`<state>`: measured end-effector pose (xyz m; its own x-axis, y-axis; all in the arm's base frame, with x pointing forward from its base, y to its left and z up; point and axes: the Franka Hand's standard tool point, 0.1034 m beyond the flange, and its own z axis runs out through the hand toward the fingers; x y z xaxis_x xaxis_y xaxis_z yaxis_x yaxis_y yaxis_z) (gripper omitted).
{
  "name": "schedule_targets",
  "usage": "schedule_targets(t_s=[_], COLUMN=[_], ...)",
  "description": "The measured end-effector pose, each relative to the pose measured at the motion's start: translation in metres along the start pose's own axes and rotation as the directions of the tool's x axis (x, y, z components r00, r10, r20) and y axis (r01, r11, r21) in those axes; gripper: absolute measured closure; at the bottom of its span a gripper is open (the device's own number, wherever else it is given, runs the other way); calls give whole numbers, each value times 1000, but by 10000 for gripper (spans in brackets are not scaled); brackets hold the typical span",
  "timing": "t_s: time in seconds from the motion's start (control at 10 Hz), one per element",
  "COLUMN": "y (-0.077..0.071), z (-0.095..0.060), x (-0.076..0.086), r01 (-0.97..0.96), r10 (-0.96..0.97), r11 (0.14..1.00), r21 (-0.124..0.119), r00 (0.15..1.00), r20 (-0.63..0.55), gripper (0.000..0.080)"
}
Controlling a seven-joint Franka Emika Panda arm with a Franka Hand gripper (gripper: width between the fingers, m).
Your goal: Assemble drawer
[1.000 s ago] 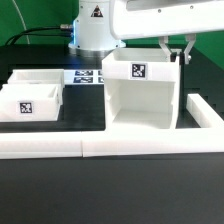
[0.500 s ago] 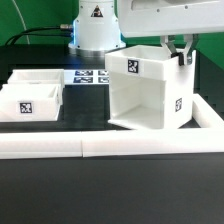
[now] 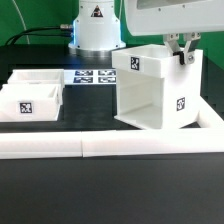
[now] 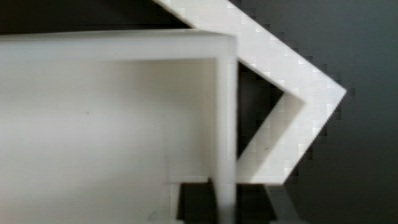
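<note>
The white drawer case (image 3: 155,95) stands at the exterior view's right, open side facing front-left, with a square tag on the front band above the opening and another on its right side. My gripper (image 3: 183,55) is shut on the case's upper right wall. In the wrist view the thin wall (image 4: 222,120) runs between my dark fingers (image 4: 192,202), with the gripper (image 4: 228,205) astride it. A small tagged open-top tray (image 3: 28,100) sits at the left, with a second tray (image 3: 30,78) just behind it.
The long low white border rail (image 3: 60,148) runs along the front and bends up the right side behind the case; it also shows in the wrist view (image 4: 276,70). The marker board (image 3: 92,76) lies in front of the robot base (image 3: 95,25).
The case has turned in my grip and shifted right toward the rail corner. Its right side with a tag now faces the camera more. The trays have not moved.
</note>
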<state>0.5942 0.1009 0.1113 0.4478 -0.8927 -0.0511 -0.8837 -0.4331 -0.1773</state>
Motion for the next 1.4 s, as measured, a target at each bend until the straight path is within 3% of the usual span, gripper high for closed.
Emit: schedule_targets(t_s=[0.3,0.8,0.9,1.4], y=[6,5,0,-51], z=[2,3,6,13], x=[-3,1,6,29], r01=[-339,-424,-435,-469], r10=[339,423,435,468], r11=[941,906,900,883], r21=[-7,-7,-3,0], r00=[940,905,899,881], r20=[20,41,44,70], gripper=[760,760,760,760])
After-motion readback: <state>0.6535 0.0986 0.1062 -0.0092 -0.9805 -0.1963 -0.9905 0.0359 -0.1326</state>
